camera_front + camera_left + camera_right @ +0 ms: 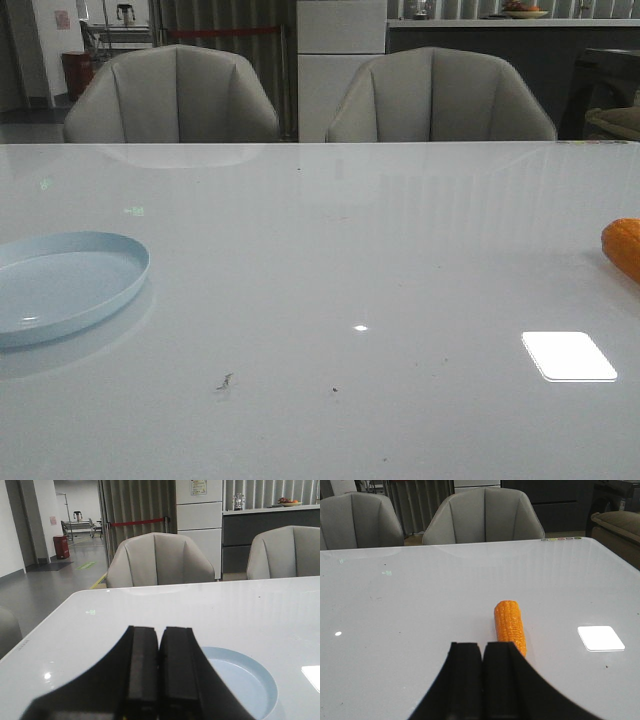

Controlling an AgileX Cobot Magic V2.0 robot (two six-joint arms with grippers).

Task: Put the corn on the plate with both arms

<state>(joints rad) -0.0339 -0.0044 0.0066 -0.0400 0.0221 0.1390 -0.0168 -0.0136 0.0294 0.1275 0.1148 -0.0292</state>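
The orange-yellow corn (pixel 623 247) lies on the white table at the far right edge of the front view, partly cut off. In the right wrist view the corn (pixel 510 625) lies flat just beyond my right gripper (pixel 482 646), which is shut and empty. The pale blue plate (pixel 60 285) rests at the table's left side. In the left wrist view the plate (pixel 250 682) lies just beside and beyond my left gripper (pixel 158 630), which is shut and empty. Neither arm shows in the front view.
Two grey chairs (pixel 170 95) (pixel 440 98) stand behind the table's far edge. A bright light reflection (pixel 568 355) lies on the table at the right front. The table's left edge (pixel 45 625) shows in the left wrist view.
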